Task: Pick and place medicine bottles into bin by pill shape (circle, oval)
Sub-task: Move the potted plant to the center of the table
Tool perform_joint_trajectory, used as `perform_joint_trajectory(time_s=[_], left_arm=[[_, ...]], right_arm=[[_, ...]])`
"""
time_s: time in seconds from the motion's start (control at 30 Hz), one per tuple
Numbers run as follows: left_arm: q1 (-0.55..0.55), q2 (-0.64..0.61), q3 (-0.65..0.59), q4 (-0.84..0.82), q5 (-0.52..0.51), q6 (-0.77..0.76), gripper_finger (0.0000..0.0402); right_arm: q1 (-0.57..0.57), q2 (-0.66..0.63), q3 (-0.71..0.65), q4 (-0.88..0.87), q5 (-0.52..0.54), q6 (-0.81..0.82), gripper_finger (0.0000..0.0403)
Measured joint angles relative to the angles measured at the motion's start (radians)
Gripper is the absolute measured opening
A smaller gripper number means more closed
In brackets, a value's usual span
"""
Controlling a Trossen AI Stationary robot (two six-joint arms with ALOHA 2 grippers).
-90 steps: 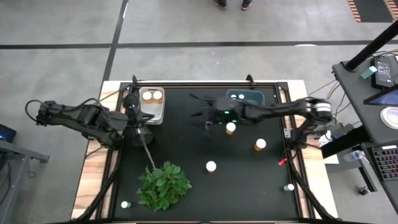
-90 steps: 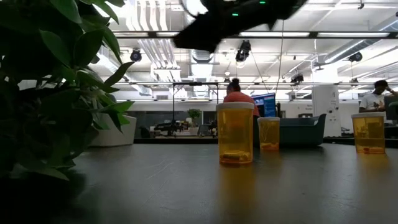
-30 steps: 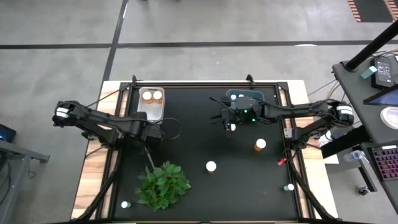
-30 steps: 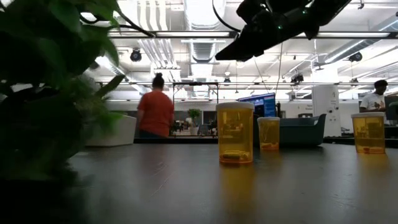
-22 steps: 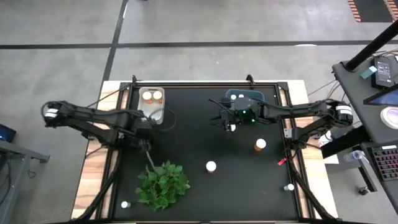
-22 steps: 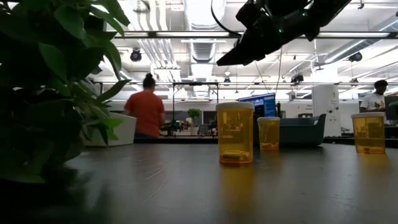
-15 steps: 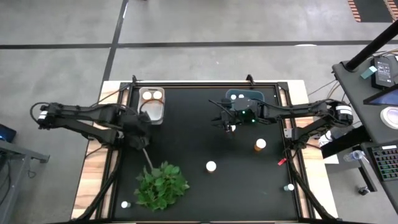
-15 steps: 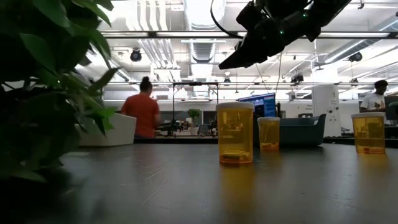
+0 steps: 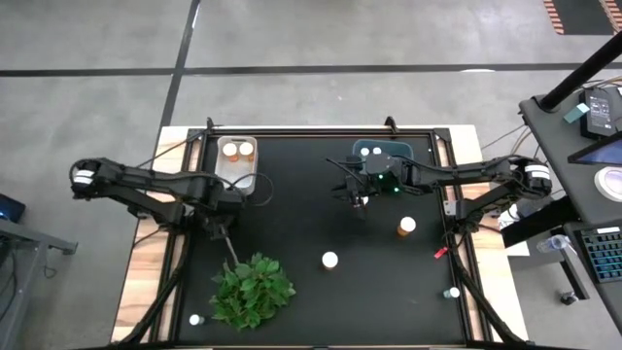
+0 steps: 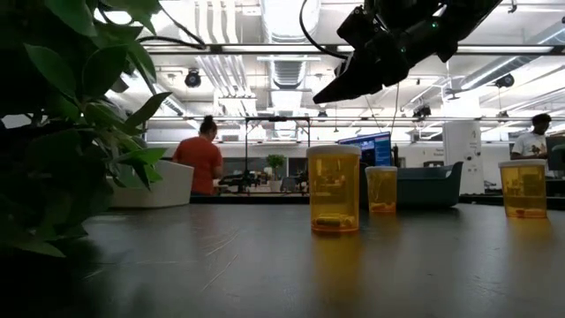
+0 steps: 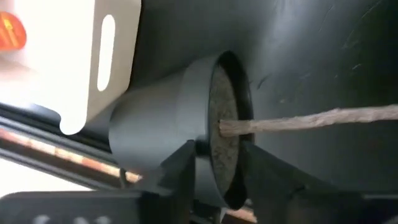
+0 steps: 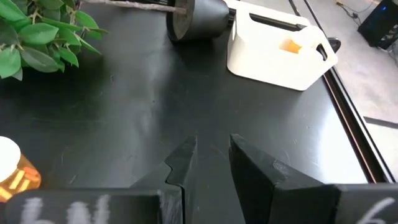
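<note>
Orange medicine bottles with white caps stand on the black table: one [image 9: 329, 260] in the middle, one [image 9: 406, 227] to its right, and one [image 12: 12, 168] just beside my right gripper [image 12: 211, 155]. That gripper hangs above the table, open, with nothing between its fingers. Two more bottles lie in the white bin [image 9: 238, 160] at the far left. My left gripper [image 11: 217, 168] points down over the dark pot [image 11: 161, 124] of the plant, which lies on its side. Its fingers stand open, one on either side of the pot's rim. My left gripper comes from above with one finger [image 11: 183, 165] over the pot's outer wall and the other [image 11: 267, 180] past the soil face, the rim [image 11: 214, 186] between them. I cannot tell whether either finger touches the pot.
A dark bin [image 9: 381, 153] with bottles in it stands at the far edge, right of centre. The plant's stem [image 9: 231, 243] and leaves [image 9: 255, 290] lie across the near left of the table. Small pale bottles stand near the front edge [image 9: 196, 319] and at the right [image 9: 453, 292].
My left gripper has gone a little toward the table's left edge and come partway back, staying over the pot. In the low view the plant's leaves have swung and settled. My right gripper has sunk slightly, still beside the bottle.
</note>
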Motion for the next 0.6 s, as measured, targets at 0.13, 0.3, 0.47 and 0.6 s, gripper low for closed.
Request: perform_joint_trajectory(time_s=[0.13, 0.3, 0.47, 0.6], left_arm=[[0.000, 0.030, -0.003, -0.010, -0.032, 0.006, 0.0155], [0.000, 0.050, -0.008, -0.023, -0.082, 0.006, 0.0163], [0.000, 0.053, -0.041, -0.025, -0.088, -0.010, 0.0163], [0.000, 0.051, -0.067, -0.015, -0.086, -0.050, 0.0133]], right_arm=[[0.000, 0.000, -0.005, 0.003, 0.000, -0.013, 0.0086], [0.000, 0.000, -0.011, 0.005, 0.000, -0.021, 0.0086], [0.000, 0.000, -0.013, 0.007, 0.000, -0.032, 0.0086], [0.000, 0.000, -0.014, 0.006, 0.000, -0.032, 0.0086]])
